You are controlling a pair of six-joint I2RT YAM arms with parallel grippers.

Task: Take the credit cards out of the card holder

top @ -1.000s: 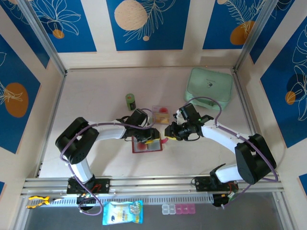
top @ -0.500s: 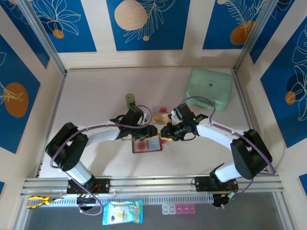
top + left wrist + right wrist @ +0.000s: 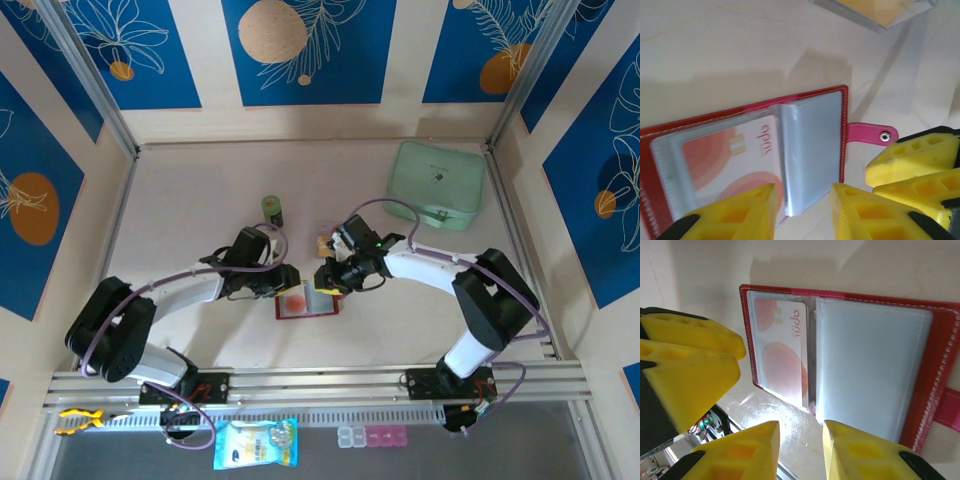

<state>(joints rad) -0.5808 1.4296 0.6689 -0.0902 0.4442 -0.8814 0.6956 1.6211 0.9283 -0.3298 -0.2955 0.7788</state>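
Observation:
The card holder is a red wallet lying open on the table, its closure tab sticking out to one side. A pale credit card with orange-red circles and a chip sits in one clear sleeve; beside it a greyish sleeve stands slightly raised. My left gripper is open, its fingers straddling the sleeve's lower edge without touching. My right gripper is open over the wallet. The two grippers are close together above the wallet. Any other cards are hidden.
A clear plastic box with yellow contents stands just behind the wallet. A small green bottle is to its left. The mint-green pouch lies at the back right. A snack bag and a pill organiser lie below the rail.
Both grippers have shifted left: the left one from over the wallet to its left edge, the right one from beside the tab to over the wallet. The wallet has stayed open in place.

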